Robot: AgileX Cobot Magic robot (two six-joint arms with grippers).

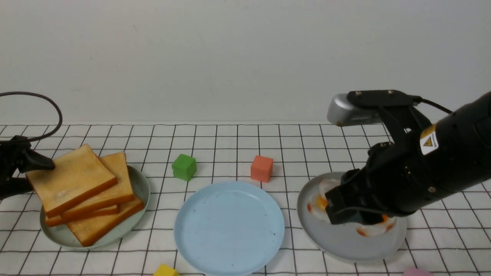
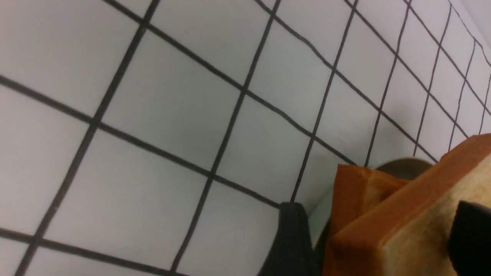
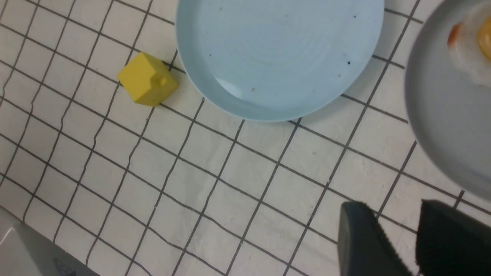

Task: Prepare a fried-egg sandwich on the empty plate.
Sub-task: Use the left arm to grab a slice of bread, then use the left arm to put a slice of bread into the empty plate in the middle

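Several toast slices are stacked on the grey-green plate (image 1: pixel 139 184) at the left. My left gripper (image 1: pixel 38 176) is open and straddles the back-left corner of the top toast slice (image 1: pixel 73 178). In the left wrist view one finger lies over that toast slice (image 2: pixel 402 230) and the other stands off its edge, left gripper (image 2: pixel 379 214). The empty light blue plate (image 1: pixel 230 226) (image 3: pixel 280 57) sits in the middle. Fried eggs (image 1: pixel 319 203) (image 3: pixel 470 46) lie on the pale grey plate (image 1: pixel 345 245) (image 3: pixel 441 126), partly hidden by my right gripper (image 1: pixel 333 209) (image 3: pixel 389 207), which hovers open and holds nothing.
A green cube (image 1: pixel 184 166) and an orange-red cube (image 1: pixel 262 168) stand behind the blue plate. A yellow cube (image 1: pixel 165 270) (image 3: pixel 147 78) lies at the front edge, left of the blue plate. A pink object (image 1: pixel 416 272) peeks in at the front right.
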